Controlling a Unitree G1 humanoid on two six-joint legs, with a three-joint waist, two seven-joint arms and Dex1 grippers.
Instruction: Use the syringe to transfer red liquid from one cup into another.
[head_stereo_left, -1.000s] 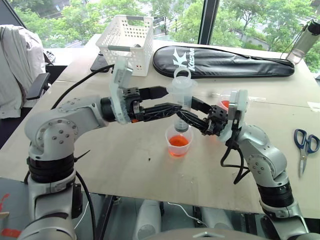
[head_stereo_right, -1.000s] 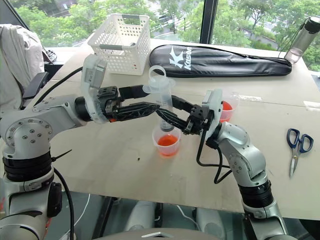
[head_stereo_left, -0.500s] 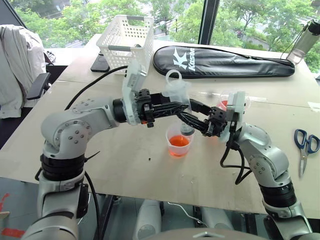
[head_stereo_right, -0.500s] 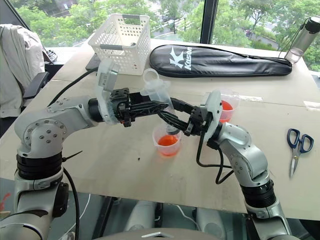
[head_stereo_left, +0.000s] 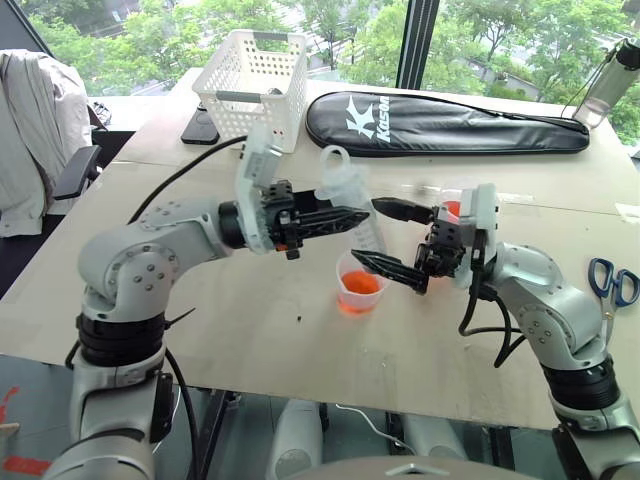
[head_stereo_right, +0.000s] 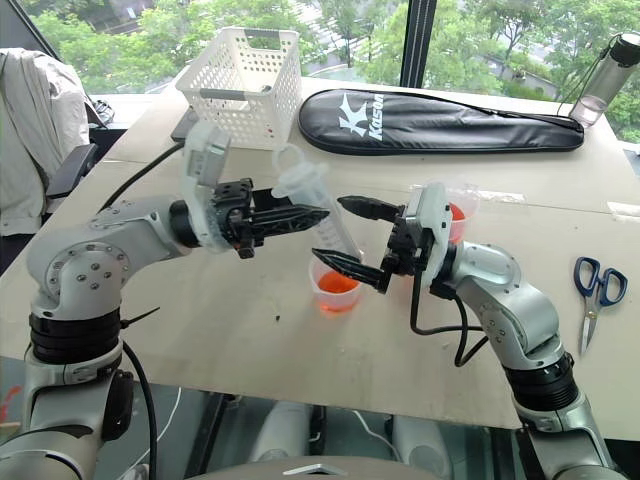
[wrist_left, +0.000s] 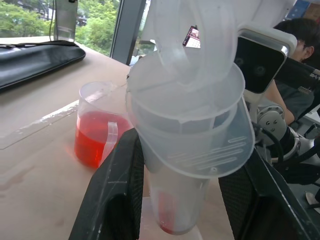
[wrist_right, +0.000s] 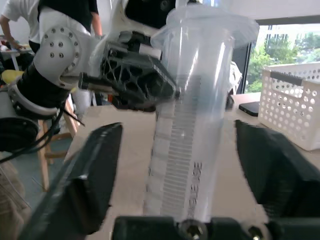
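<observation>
The clear syringe (head_stereo_left: 368, 240) hangs tilted over the smaller handle-less cup (head_stereo_left: 357, 292), which holds red liquid (head_stereo_left: 357, 284). Its ringed plunger top leans toward my left arm and its tip points down into the cup. My left gripper (head_stereo_left: 355, 215) is shut on the syringe just under the flange (wrist_left: 190, 150). My right gripper (head_stereo_left: 367, 231) stands open, its two black fingers (wrist_right: 90, 175) either side of the barrel (wrist_right: 187, 130) without touching it. The wider cup with a handle (wrist_left: 97, 130), also holding red liquid, stands behind my right wrist (head_stereo_left: 452, 200).
A white basket (head_stereo_left: 252, 85) and a long black bag (head_stereo_left: 450, 125) lie at the table's far side. A bottle (head_stereo_left: 610, 85) stands at the far right corner. Blue-handled scissors (head_stereo_left: 610, 290) lie to the right. A chair with a grey jacket (head_stereo_left: 35, 130) stands to the left.
My left gripper closed on the syringe, then my right gripper let go and opened wide. The syringe has tipped, its top leaning toward my left arm.
</observation>
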